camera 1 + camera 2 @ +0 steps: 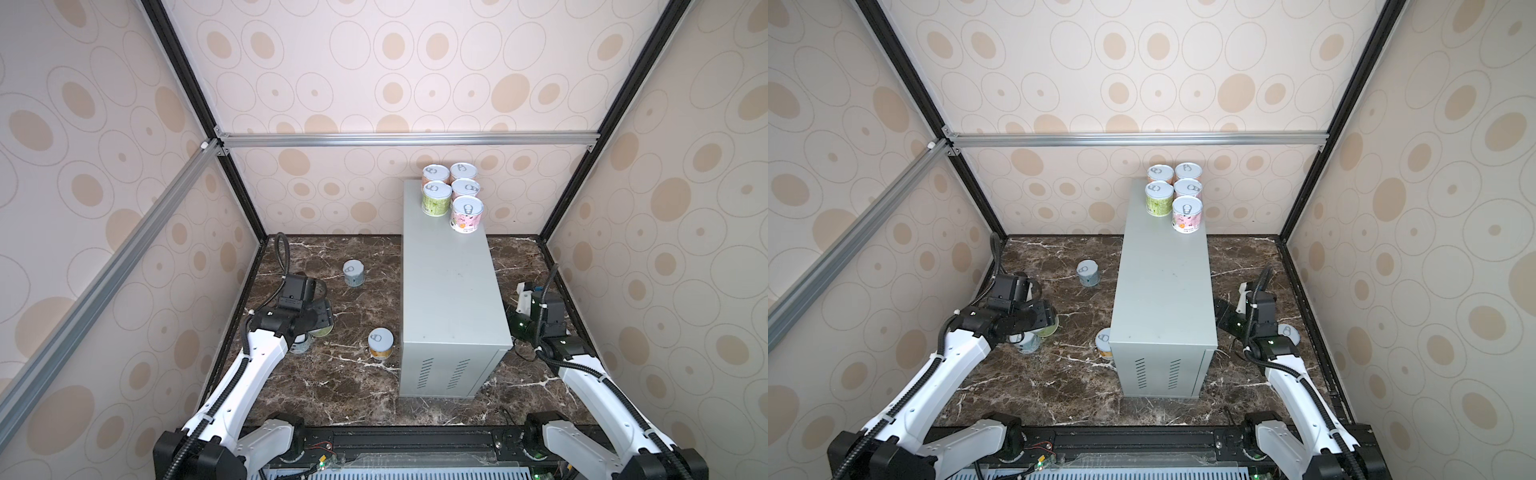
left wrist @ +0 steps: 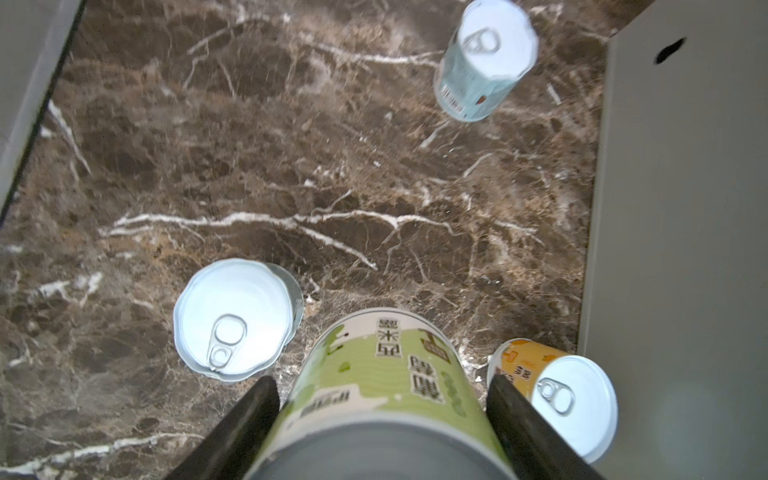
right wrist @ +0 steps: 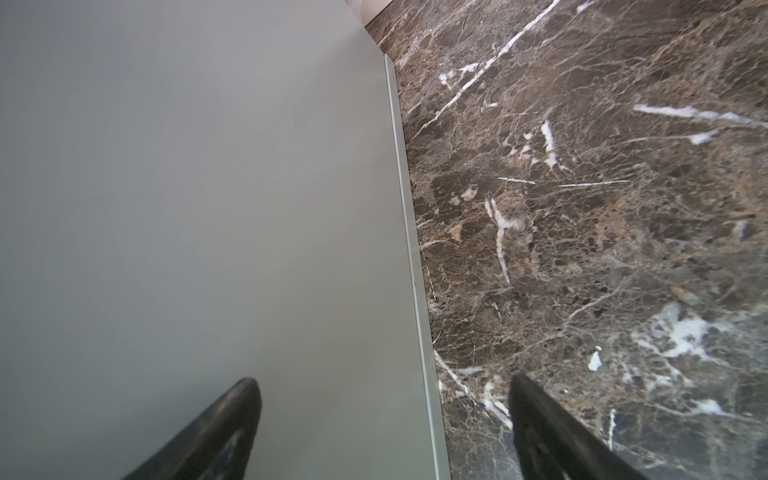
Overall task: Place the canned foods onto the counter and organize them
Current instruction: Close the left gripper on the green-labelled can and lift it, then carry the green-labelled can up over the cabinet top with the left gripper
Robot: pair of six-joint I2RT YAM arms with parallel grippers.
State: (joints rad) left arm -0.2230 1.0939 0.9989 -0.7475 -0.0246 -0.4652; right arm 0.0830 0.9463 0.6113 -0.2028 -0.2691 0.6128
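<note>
My left gripper is shut on a green-labelled can, which is tipped with its grey end toward the wrist camera. In a top view the can peeks out under the gripper, low over the marble. Several cans stand grouped at the far end of the counter. A pale blue can, an orange can and a third can under my left arm stand on the marble. My right gripper is open and empty beside the counter's right side.
Another can stands on the marble behind my right wrist, near the right wall. Dark marble floor surrounds the counter. Patterned walls and black frame posts close in the cell on three sides.
</note>
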